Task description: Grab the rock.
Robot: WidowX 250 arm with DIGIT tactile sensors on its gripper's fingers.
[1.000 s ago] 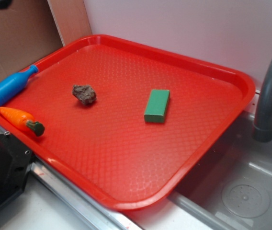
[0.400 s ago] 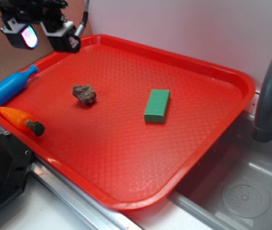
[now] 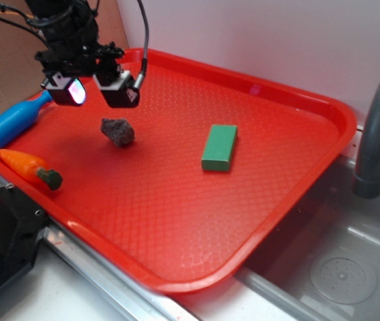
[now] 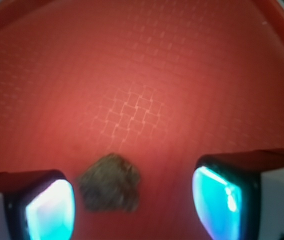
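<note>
The rock (image 3: 118,131) is a lumpy dark grey-brown stone lying on the red tray (image 3: 176,221), left of centre. My gripper (image 3: 95,91) hangs open just above and behind it, a glowing pad on each side. In the wrist view the rock (image 4: 110,183) lies on the tray between the two fingers, nearer the left fingertip (image 4: 49,210) than the right one, and touches neither. Nothing is held.
A green rectangular block (image 3: 219,147) lies right of the rock on the tray. A blue toy bottle (image 3: 15,120) and an orange carrot (image 3: 29,168) rest along the tray's left rim. A grey faucet (image 3: 379,127) and sink (image 3: 337,267) are at the right.
The gripper has come in from the upper left and dropped lower, from near the tray's back-left corner to just above the rock. The rock and the other objects have not moved.
</note>
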